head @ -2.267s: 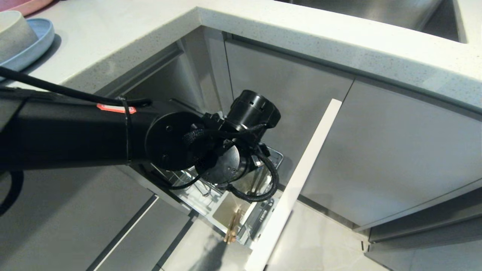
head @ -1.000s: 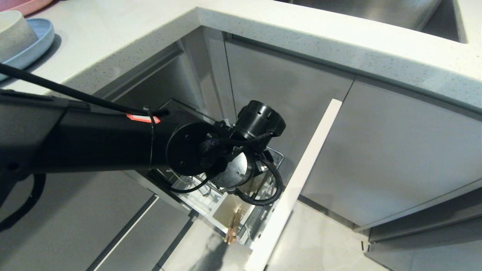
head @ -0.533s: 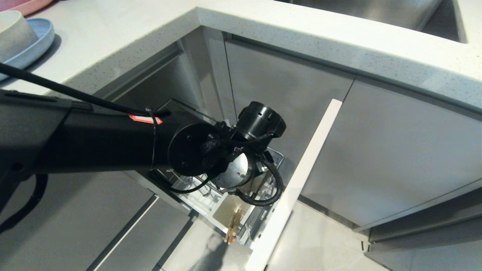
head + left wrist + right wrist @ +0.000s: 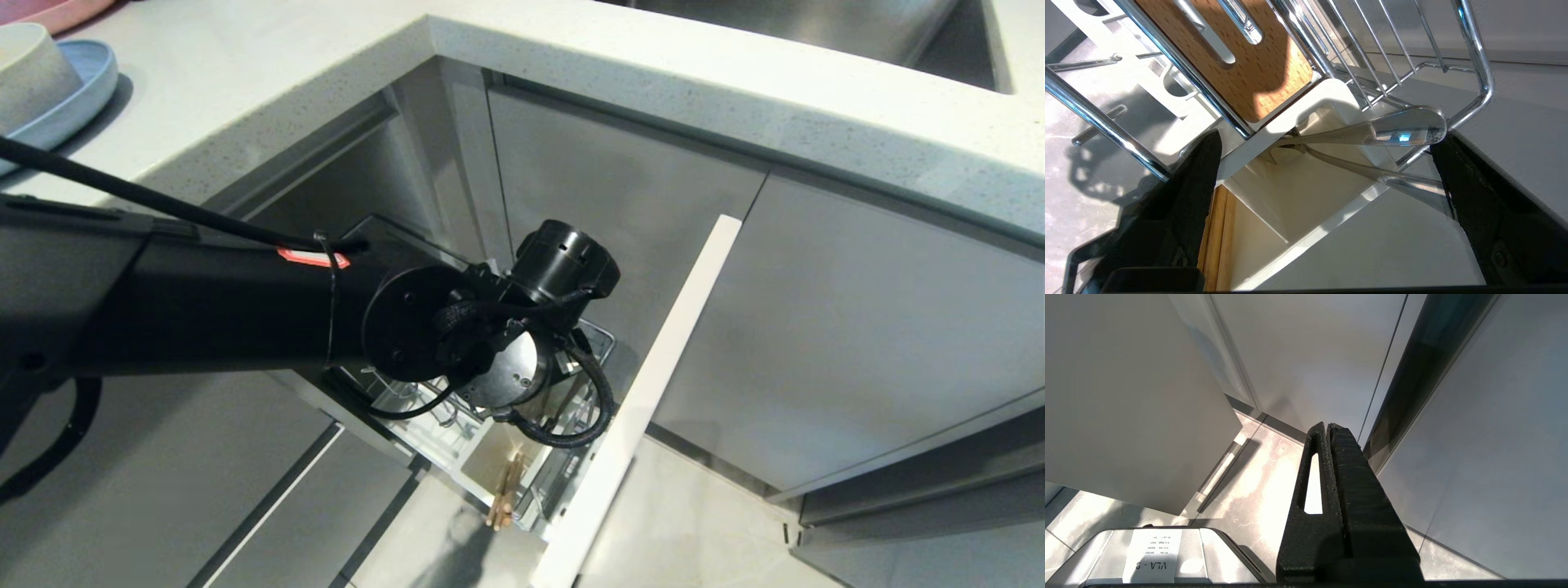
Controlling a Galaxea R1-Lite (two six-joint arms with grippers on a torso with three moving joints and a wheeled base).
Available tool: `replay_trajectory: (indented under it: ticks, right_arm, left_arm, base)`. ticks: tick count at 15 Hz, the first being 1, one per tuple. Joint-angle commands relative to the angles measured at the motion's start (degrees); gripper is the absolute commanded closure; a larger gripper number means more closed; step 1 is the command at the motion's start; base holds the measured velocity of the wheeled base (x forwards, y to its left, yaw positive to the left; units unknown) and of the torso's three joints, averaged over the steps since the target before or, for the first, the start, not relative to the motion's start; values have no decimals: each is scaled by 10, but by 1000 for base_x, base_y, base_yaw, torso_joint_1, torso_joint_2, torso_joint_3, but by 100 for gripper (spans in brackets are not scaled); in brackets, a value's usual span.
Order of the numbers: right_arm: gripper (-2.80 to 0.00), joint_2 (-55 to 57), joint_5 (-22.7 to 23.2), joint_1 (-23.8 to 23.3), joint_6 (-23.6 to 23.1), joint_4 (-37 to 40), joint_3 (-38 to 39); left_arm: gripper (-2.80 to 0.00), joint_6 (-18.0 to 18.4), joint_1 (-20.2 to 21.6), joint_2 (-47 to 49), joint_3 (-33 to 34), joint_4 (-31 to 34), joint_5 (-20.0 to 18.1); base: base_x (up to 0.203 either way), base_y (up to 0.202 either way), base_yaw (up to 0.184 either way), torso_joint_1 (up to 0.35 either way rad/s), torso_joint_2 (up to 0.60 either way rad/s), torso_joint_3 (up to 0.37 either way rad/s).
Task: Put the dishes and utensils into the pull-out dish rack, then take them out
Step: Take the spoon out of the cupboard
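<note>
Reaching down into the pull-out dish rack (image 4: pixel 522 457), the left claw (image 4: pixel 1327 163) hangs over the white caddy (image 4: pixel 1298 196) with its jaws spread wide and nothing between them. In the left wrist view two silver spoons (image 4: pixel 1396 130) stand in the caddy, bowls up; the upper one's bowl leans against the chrome wire rim at about 2 o'clock from the caddy's middle, just beside one black fingertip (image 4: pixel 1453 163), though whether they touch is unclear. The wooden chopsticks (image 4: pixel 502 494) sit in the neighbouring compartment, at 6 o'clock of the wrist in the head view. The off-white bowl (image 4: pixel 28 73) rests on the pale-blue plate (image 4: pixel 77 98) on the tabletop (image 4: pixel 269 73), far off at 10 o'clock from the rack.

Judging by this layout, the utensils are in the rack while the dishes are on the tabletop, so either loading is half done or unloading has reached the cutlery; the pictures alone cannot decide. With the claw wide around the spoon bowls, a pick-up looks likely. That calls for centring on one spoon, closing on its neck clear of the wire rim, then lifting straight up so the handle leaves the caddy cleanly.

The right claw (image 4: pixel 1331 465) is parked near the floor, pressed closed and empty.
</note>
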Motion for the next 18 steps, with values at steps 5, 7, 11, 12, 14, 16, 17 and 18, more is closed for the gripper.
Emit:
replay_trajectory:
  ticks: [5, 7, 11, 12, 14, 16, 17, 18]
  right_arm:
    - [0, -2, 0, 0, 0, 0, 1]
    - [0, -2, 0, 0, 0, 0, 1]
    - [0, -2, 0, 0, 0, -1, 1]
    - [0, -2, 0, 0, 0, 0, 1]
    - [0, -2, 0, 1, 0, 0, 1]
    - [0, -2, 0, 0, 0, -1, 1]
    - [0, -2, 0, 0, 0, 0, 1]
    - [0, -2, -1, 0, 0, 0, 1]
  left_arm:
    - [0, -3, -1, -4, -1, 2, 14]
    - [0, -3, -1, -4, -1, 2, 14]
    - [0, -3, -1, -4, -1, 2, 14]
    - [0, -3, -1, -4, -1, 2, 14]
    - [0, -3, -2, -10, -1, 3, 14]
    - [0, -3, -7, -28, -2, 12, 15]
    - [0, -2, -10, -42, -4, 22, 16]
    - [-280, -2, -11, -52, -6, 29, 16]
  base:
    - [0, 0, 0, 0, 0, 0]
    - [0, 0, 0, 0, 0, 0]
    - [0, 0, 0, 0, 0, 0]
    - [0, 0, 0, 0, 0, 0]
    - [0, 0, 0, 0, 0, 0]
    - [0, 0, 0, 0, 0, 0]
    - [0, 0, 0, 0, 0, 0]
    - [0, 0, 0, 0, 0, 0]
